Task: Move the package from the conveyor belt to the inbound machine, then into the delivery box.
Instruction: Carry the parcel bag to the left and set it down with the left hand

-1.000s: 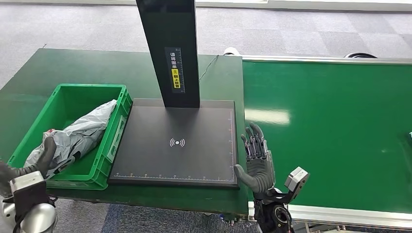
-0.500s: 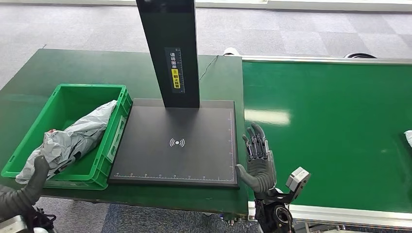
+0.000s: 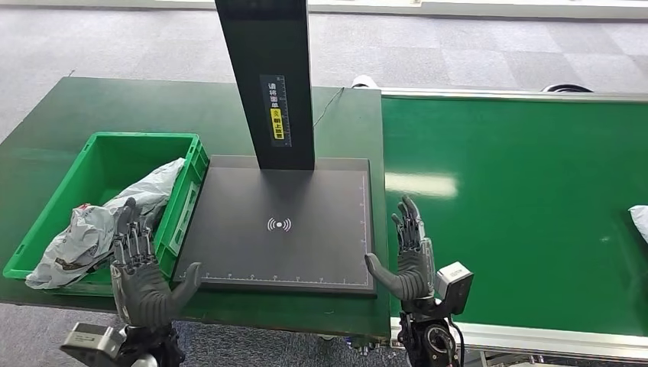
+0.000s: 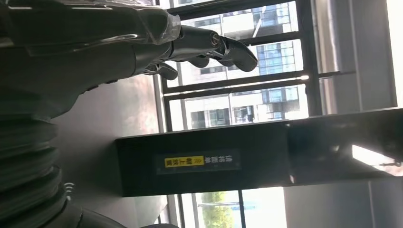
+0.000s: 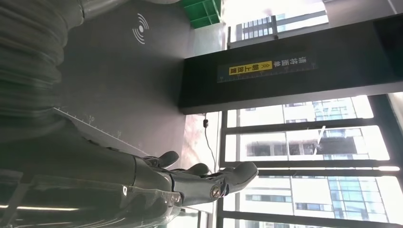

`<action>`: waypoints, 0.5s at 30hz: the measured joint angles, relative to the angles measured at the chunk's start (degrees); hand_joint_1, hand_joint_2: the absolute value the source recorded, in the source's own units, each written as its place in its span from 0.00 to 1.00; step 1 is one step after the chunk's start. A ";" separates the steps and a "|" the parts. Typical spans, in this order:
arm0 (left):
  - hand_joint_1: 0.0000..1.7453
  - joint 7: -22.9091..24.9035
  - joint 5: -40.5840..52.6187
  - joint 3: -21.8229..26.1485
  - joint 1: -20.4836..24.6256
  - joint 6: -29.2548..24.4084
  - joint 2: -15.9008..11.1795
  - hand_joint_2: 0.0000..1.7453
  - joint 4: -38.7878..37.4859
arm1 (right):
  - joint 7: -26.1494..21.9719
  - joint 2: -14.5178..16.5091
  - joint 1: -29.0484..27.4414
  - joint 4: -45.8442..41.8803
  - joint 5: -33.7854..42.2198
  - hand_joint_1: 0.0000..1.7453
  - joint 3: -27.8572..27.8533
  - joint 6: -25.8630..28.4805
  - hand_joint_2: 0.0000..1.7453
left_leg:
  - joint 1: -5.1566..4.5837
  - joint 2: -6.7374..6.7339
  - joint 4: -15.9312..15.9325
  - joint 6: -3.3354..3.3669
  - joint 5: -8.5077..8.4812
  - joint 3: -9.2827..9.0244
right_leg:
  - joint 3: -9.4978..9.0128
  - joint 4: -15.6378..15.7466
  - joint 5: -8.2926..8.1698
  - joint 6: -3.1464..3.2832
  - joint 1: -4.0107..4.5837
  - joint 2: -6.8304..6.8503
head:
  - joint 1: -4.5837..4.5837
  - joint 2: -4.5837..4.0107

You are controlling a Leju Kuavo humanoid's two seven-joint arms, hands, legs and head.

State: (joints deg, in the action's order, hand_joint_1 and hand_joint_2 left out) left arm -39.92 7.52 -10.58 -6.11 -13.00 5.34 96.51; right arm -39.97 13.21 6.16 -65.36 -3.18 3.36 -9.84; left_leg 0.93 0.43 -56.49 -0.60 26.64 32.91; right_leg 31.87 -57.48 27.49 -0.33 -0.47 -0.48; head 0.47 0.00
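From the head view I see the crumpled grey plastic mailer package (image 3: pixel 107 220) lying inside the green plastic delivery crate (image 3: pixel 182 205) at the left end of the dark green table (image 3: pixel 336 138), one end of it draped up against the crate's right wall and the other spilling over the near left rim; my left hand (image 3: pixel 141 279) stands upright just in front of the crate's near right corner, fingers spread and pointing up, thumb out toward the scanner, holding nothing and apart from the package; my right hand (image 3: pixel 409 260) is raised the same way at the near right corner of the flat black scanner plate (image 3: pixel 279 225), fingers apart, thumb turned toward the plate, released and empty; the plate carries a white wireless symbol near its middle and ruler marks along its near and right edges; the tall black scanner post (image 3: pixel 271 76) rises from the plate's far edge and bears a yellow and white label; the bright green conveyor belt (image 3: pixel 527 206) runs off to the right of the table, and a pale object (image 3: pixel 640 222) sits at its far right edge, cut off by the frame so I cannot tell what it is; the wrist views show each hand's fingers (image 4: pixel 209 45) extended (image 5: pixel 209 183) against bright windows, with the labelled post behind them.
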 joint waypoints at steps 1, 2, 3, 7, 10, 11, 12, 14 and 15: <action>0.00 -0.10 -0.07 -0.08 0.18 0.15 0.25 1.00 -0.88 | 0.00 0.01 -0.08 -0.01 -0.08 0.00 0.04 0.10 1.00 | 0.00 0.01 0.00 0.00 0.00 0.01 | 0.01 0.00 0.00 0.00 0.00 0.00 | 0.01 0.00; 0.00 -0.18 -0.10 -0.13 0.31 0.30 0.42 1.00 -1.54 | 0.00 0.01 -0.13 -0.01 -0.15 0.00 0.10 0.18 1.00 | 0.00 0.01 0.00 0.00 0.01 0.02 | 0.03 0.00 0.01 0.00 0.00 0.00 | 0.01 0.00; 0.00 -0.23 -0.11 -0.17 0.40 0.41 0.60 1.00 -2.06 | -0.01 0.01 -0.15 -0.01 -0.20 0.00 0.16 0.23 1.00 | 0.00 0.01 0.00 -0.01 0.01 0.03 | 0.04 0.00 0.01 0.00 0.00 0.00 | 0.01 0.00; 0.00 -0.28 -0.11 -0.24 0.74 0.49 1.09 1.00 -3.49 | -0.01 0.01 -0.19 -0.01 -0.23 0.00 0.26 0.27 1.00 | 0.00 0.00 0.00 -0.01 0.02 0.05 | 0.06 0.00 0.02 0.00 0.01 0.00 | 0.01 0.01; 0.00 1.03 1.31 -0.26 0.91 2.62 1.31 1.00 -4.26 | -0.01 0.01 -0.20 0.00 -0.82 0.00 0.34 0.73 1.00 | 0.00 0.01 0.00 -0.01 0.02 0.05 | 0.05 0.00 0.02 0.00 0.01 0.00 | 0.00 0.01; 0.00 1.83 2.40 -0.28 0.95 4.54 1.47 1.00 -4.75 | -0.01 0.02 -0.21 0.01 -1.39 0.00 0.47 1.07 1.00 | 0.00 0.01 0.00 -0.01 0.02 0.05 | 0.05 0.00 0.02 0.00 0.00 0.01 | 0.00 0.00; 0.00 2.51 3.72 -0.33 0.98 6.85 1.70 1.00 -5.49 | 0.00 0.03 -0.21 0.04 -2.10 0.00 0.67 1.40 1.00 | 0.00 0.01 0.00 0.00 0.02 0.05 | 0.04 0.00 0.02 0.00 0.00 0.01 | 0.00 0.00; 0.00 3.25 6.35 -0.54 0.99 11.13 2.38 1.00 -7.58 | 0.14 0.12 -0.24 0.13 -3.61 0.00 1.19 1.87 1.00 | 0.00 0.00 0.00 0.00 0.01 0.05 | 0.04 0.00 0.02 0.00 0.00 0.00 | 0.00 0.00; 0.00 3.44 7.42 -0.74 0.98 12.64 2.70 1.00 -8.82 | 0.27 0.21 -0.26 0.22 -4.25 0.00 1.45 1.98 1.00 | 0.00 0.00 0.00 0.00 0.01 0.05 | 0.04 0.00 0.02 0.00 0.00 0.00 | 0.00 0.00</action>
State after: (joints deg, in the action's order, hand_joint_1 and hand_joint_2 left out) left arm -36.47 14.95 -11.32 -5.13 -0.37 8.04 87.69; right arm -39.70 13.43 5.90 -65.14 -7.44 4.81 -7.86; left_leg 0.93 0.43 -56.49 -0.60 26.66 32.96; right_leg 31.91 -57.48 27.50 -0.33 -0.47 -0.48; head 0.47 0.00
